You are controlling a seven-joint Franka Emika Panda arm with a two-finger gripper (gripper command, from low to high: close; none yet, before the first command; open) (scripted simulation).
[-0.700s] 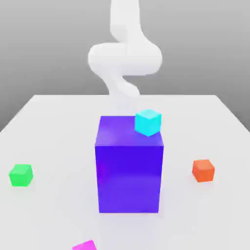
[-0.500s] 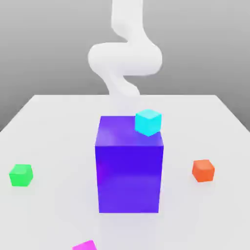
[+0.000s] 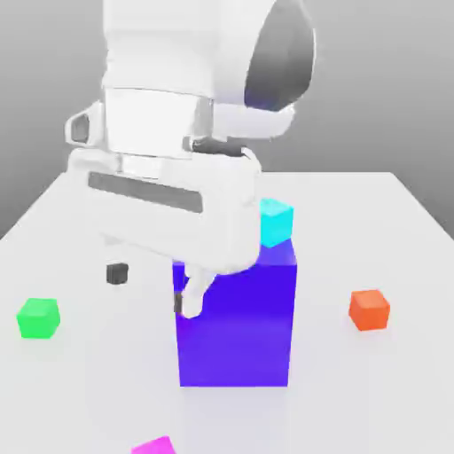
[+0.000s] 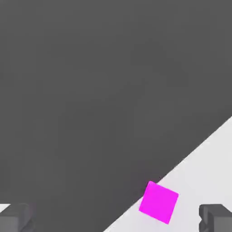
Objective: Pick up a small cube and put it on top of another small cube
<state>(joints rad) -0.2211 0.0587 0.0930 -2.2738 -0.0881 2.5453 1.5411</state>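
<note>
At the table's near edge, left of centre, lay the pink cube (image 3: 154,446), probably light and stiff, best taken by opposite sides; the pincer (image 3: 149,288) stood wide open, empty.

On the white table (image 3: 355,399): blue-purple block (image 3: 238,328), green cube (image 3: 38,318), orange cube (image 3: 369,309), magenta cube (image 3: 155,447)

Behind my tool (image 3: 148,288), part of the blue-purple block (image 3: 235,328) and one side of the cyan cube (image 3: 277,223) are hidden in the exterior view, whose bottom edge, below my tool, cuts off the magenta cube (image 3: 154,447).
</note>
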